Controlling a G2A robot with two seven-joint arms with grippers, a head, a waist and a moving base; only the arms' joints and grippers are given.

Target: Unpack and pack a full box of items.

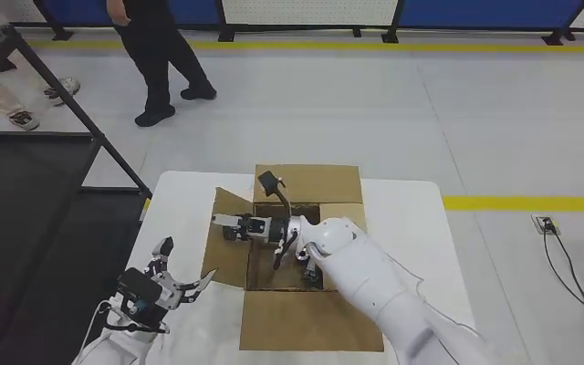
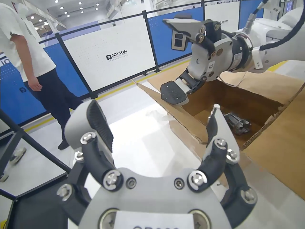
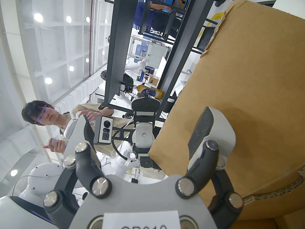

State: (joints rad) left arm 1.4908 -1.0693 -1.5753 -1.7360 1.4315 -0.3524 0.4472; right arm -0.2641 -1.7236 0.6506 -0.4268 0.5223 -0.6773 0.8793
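An open cardboard box (image 1: 308, 183) stands in the middle of the white table (image 1: 401, 210), all of its flaps folded outward. Inside it lies a ribbed metal part (image 2: 238, 123). My right gripper (image 1: 224, 222) is open at the box's left flap (image 3: 238, 84). One fingertip (image 2: 172, 94) is near the flap's outer edge and the other is raised above it. In the right wrist view the right gripper (image 3: 143, 132) has the flap's corner beside one pad (image 3: 200, 127). My left gripper (image 1: 187, 263) is open over the table left of the box, and the left wrist view shows the left gripper (image 2: 157, 120) holding nothing.
A black metal frame (image 1: 55, 91) and a dark surface (image 1: 36, 210) stand just left of the table. The box's front flap (image 1: 310, 324) covers the table's near middle. Bare tabletop lies right of the box (image 1: 411, 246).
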